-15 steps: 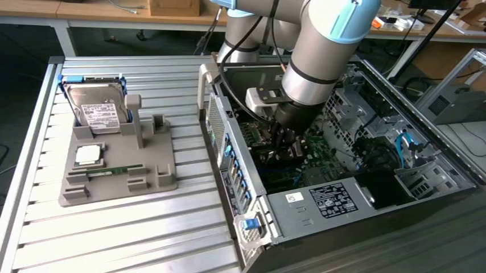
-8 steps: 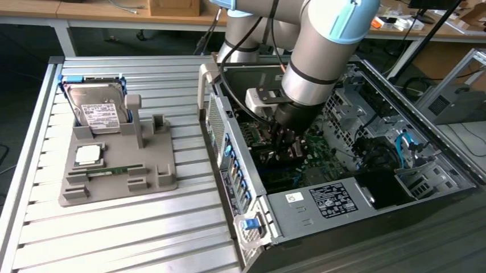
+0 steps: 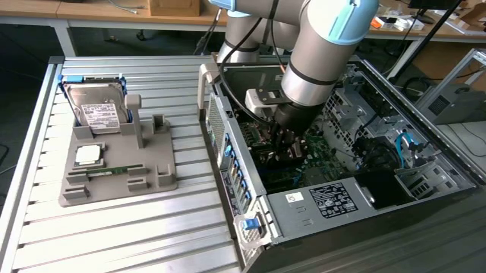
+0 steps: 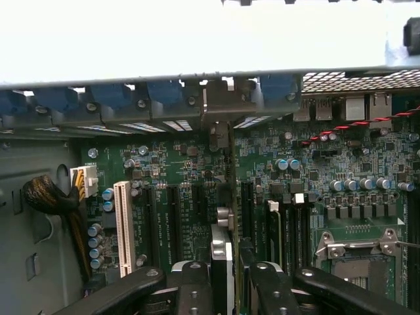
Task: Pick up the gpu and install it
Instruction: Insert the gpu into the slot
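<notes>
The gpu (image 4: 222, 216) shows edge-on as a narrow dark strip with a silvery part near my fingers. It stands upright over the black expansion slots of the green motherboard (image 4: 177, 170), and its far end reaches the case's rear slot openings (image 4: 220, 105). My gripper (image 4: 226, 279) is shut on it, with one black finger (image 4: 193, 285) on each side. In the exterior view the gripper (image 3: 288, 142) is deep inside the open computer case (image 3: 319, 207). Whether the card sits fully in a slot cannot be told.
A white slot (image 4: 122, 226) and a cable bundle (image 4: 52, 197) lie to one side of the card, memory slots and the CPU socket (image 4: 357, 262) to the other. On the exterior view's left, a grey holder (image 3: 114, 170) carries a silver hard drive (image 3: 99, 111) and a green memory stick (image 3: 114, 169).
</notes>
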Robot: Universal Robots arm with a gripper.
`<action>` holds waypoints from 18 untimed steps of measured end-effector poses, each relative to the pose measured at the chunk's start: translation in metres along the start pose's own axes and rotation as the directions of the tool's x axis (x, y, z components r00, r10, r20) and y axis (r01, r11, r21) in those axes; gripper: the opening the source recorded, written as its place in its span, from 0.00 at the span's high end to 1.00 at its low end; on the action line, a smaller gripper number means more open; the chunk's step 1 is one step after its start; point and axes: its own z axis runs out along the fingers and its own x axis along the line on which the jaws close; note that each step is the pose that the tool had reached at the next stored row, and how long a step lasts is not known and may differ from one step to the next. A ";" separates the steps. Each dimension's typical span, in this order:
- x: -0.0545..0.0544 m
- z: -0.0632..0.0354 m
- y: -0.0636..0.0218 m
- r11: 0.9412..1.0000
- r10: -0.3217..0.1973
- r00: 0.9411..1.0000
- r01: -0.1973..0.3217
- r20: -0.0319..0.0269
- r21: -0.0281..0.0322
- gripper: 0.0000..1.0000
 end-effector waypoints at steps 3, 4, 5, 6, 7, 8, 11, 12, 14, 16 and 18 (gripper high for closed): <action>0.000 0.0001 0.0000 1.000 0.000 1.000 0.000 0.000 0.000 0.73; 0.000 0.0001 0.0000 1.000 0.000 1.000 0.000 0.000 0.000 0.73; 0.000 0.0001 0.0000 1.000 0.000 1.000 0.000 0.000 0.000 0.73; 0.000 0.0001 0.0000 1.000 0.000 1.000 0.000 0.000 0.000 0.73; 0.000 0.0001 0.0000 1.000 0.000 1.000 0.000 0.000 0.000 0.73; 0.000 0.0002 0.0000 1.000 0.000 1.000 0.000 0.000 0.000 0.73; 0.000 0.0004 0.0000 1.000 0.000 1.000 0.000 -0.002 0.000 0.73; 0.000 0.0004 0.0000 1.000 0.000 1.000 0.000 -0.002 0.000 0.73; 0.000 0.0005 0.0000 1.000 0.000 1.000 0.000 -0.002 0.000 0.73; 0.000 0.0006 0.0000 1.000 0.000 1.000 0.000 -0.007 0.001 0.73; 0.000 0.0004 0.0000 1.000 0.000 1.000 0.000 -0.012 0.001 0.73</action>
